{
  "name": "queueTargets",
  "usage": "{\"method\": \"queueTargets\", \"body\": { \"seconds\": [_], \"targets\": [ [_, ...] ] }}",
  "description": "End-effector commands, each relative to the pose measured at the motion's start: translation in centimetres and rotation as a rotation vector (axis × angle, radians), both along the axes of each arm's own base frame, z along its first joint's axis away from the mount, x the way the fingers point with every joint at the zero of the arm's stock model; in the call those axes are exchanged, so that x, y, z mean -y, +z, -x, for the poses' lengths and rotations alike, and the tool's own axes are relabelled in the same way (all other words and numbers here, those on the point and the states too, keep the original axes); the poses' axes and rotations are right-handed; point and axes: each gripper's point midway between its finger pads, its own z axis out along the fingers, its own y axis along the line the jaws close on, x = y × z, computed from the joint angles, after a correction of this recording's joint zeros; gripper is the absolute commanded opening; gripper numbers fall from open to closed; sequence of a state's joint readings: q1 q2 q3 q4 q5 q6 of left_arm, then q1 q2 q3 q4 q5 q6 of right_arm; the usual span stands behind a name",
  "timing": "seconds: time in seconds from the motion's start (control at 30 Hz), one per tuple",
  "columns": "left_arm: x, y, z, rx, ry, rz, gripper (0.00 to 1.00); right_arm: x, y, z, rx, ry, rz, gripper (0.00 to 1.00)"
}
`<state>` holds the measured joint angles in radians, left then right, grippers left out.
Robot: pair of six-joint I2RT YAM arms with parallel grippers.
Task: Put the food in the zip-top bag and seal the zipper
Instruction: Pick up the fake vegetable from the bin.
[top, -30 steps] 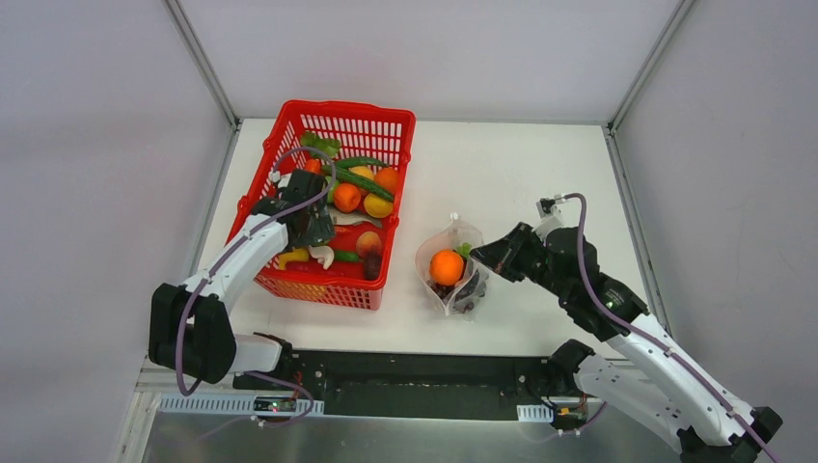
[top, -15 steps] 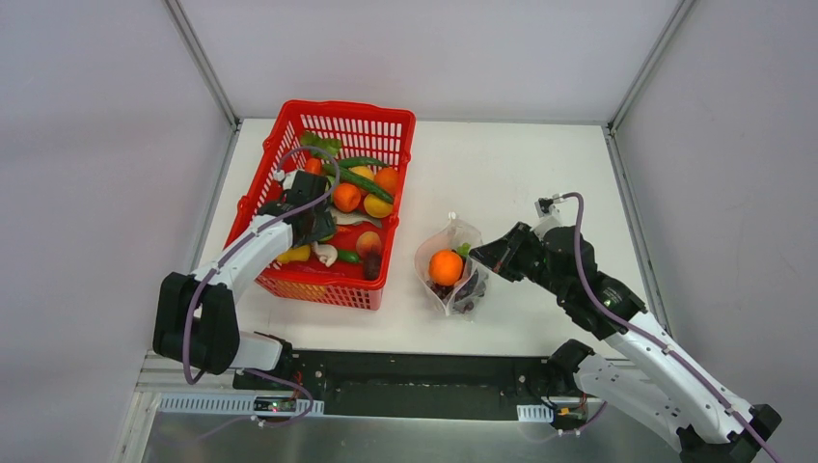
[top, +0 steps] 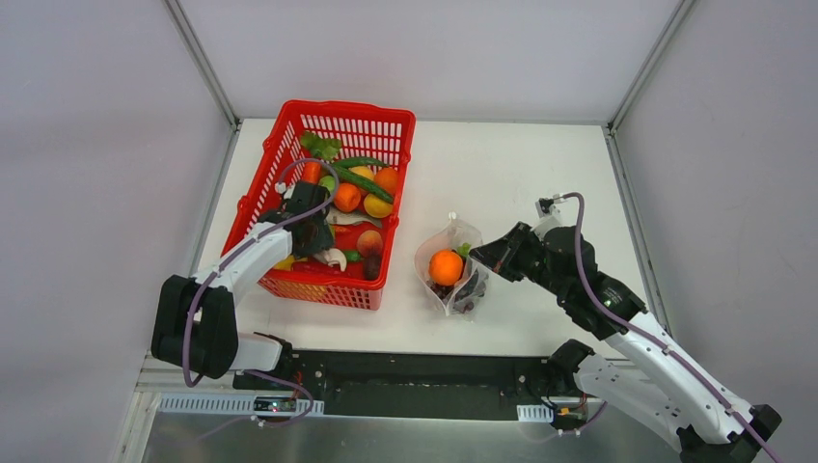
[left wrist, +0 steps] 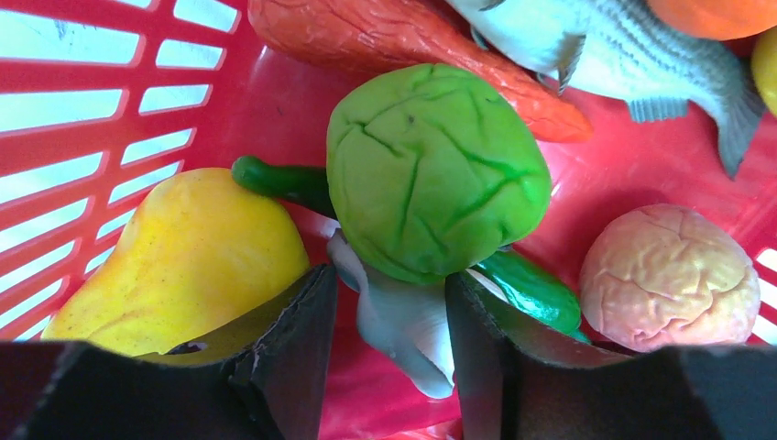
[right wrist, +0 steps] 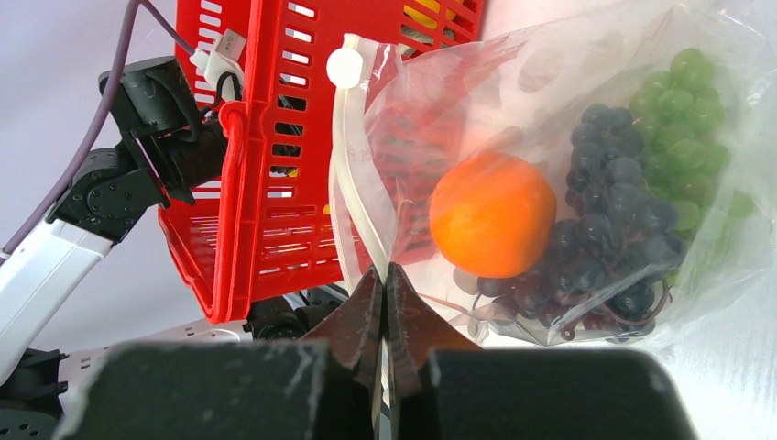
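The zip-top bag [top: 449,253] lies on the table, right of the red basket [top: 347,108], holding an orange ball [top: 446,267] and dark grapes [top: 470,289]. My right gripper [top: 479,258] is shut on the bag's mouth edge [right wrist: 385,266]. The wrist view shows the orange [right wrist: 492,214], purple grapes [right wrist: 605,238], green grapes [right wrist: 687,92] and the zipper strip [right wrist: 353,183]. My left gripper [top: 313,236] is open down inside the basket. Its jaws [left wrist: 389,357] straddle a white piece [left wrist: 403,321] under a green wrinkled ball [left wrist: 431,165]. The piece touches the right finger only.
Around the left fingers lie a yellow pear [left wrist: 183,257], a green pod [left wrist: 531,289], a pinkish wrinkled ball [left wrist: 669,275], an orange carrot-like piece [left wrist: 412,46] and a grey fish [left wrist: 623,55]. The basket wall [left wrist: 92,92] is close on the left.
My left gripper has moved toward the basket's near end and lower among the food. The right arm and the bag have not moved.
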<state>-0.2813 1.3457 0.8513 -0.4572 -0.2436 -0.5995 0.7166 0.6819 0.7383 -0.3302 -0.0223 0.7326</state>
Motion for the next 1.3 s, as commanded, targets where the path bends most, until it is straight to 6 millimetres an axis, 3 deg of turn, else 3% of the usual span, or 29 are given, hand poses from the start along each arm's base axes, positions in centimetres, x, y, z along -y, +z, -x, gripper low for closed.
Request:
{"method": "queueTargets", "body": {
  "seconds": [0.0, 0.07, 0.23, 0.37, 0.53, 0.83, 1.13, 1.27],
  "targets": [
    [0.0, -0.8, 1.7, -0.043, -0.002, 0.018, 0.46, 0.2, 0.9, -0.3, 0.023, -0.021, -0.023, 0.0],
    [0.1, -0.9, 1.9, -0.044, -0.012, 0.027, 0.43, 0.2, 0.9, -0.4, 0.023, -0.021, -0.023, 0.0],
    [0.4, -0.8, 2.2, -0.045, -0.028, 0.042, 0.24, 0.0, 0.8, -0.4, 0.016, -0.019, -0.022, 0.0],
    [0.6, 0.1, 2.1, -0.016, -0.044, 0.056, 0.09, 0.0, 0.7, -0.4, 0.015, -0.018, -0.023, 0.0],
    [0.8, 2.0, 2.0, 0.03, -0.066, 0.071, 0.0, 0.0, 0.7, -0.4, 0.015, -0.019, -0.026, 0.0],
    [1.6, 6.8, 1.7, 0.183, -0.101, 0.133, 0.0, -0.1, 1.0, -0.4, 0.019, -0.013, -0.03, 0.0],
    [1.6, 9.1, 1.8, 0.257, -0.106, 0.153, 0.0, -0.3, 0.8, -0.4, 0.013, -0.011, -0.04, 0.0],
    [2.3, 11.0, 1.9, 0.315, -0.121, 0.202, 0.0, -0.3, 0.9, -0.3, 0.014, -0.01, -0.043, 0.0]
  ]
}}
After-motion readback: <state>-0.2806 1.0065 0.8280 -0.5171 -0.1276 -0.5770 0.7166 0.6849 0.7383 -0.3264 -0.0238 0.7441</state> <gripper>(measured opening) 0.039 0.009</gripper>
